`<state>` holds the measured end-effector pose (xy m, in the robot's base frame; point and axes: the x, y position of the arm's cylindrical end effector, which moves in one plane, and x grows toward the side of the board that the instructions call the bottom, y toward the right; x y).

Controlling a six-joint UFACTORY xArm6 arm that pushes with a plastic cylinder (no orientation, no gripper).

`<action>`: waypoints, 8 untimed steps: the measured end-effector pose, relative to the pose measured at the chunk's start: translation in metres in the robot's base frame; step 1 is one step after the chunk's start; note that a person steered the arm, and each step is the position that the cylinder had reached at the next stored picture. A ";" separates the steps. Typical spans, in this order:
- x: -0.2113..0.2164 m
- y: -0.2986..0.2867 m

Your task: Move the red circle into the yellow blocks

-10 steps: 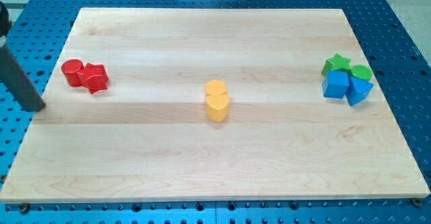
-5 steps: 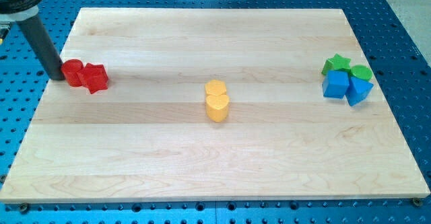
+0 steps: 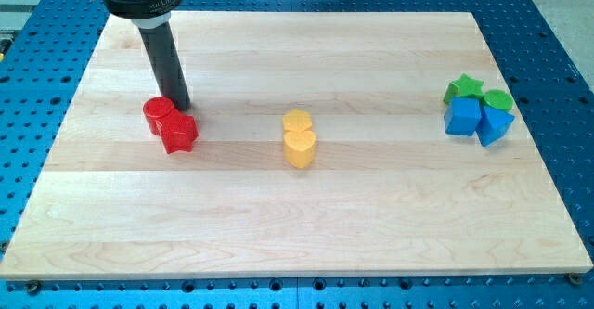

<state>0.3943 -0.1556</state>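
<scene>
The red circle (image 3: pixel 159 115) lies left of the board's middle, touching a second red block (image 3: pixel 179 133) at its lower right. My tip (image 3: pixel 181 106) stands just above and right of the red circle, right against the pair. Two yellow blocks (image 3: pixel 298 138), stacked one above the other in the view, sit at the board's centre, well to the right of the red blocks.
Two green blocks (image 3: pixel 478 93) and two blue blocks (image 3: pixel 477 120) cluster near the board's right edge. The wooden board (image 3: pixel 297 225) lies on a blue perforated table.
My tip has swept from the board's left edge rightwards. The red circle and the other red block have slid right and slightly down with it, closer to the yellow blocks.
</scene>
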 end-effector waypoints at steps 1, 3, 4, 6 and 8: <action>-0.011 -0.012; -0.001 -0.043; 0.006 -0.010; 0.007 0.048; 0.004 0.005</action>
<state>0.3980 -0.1507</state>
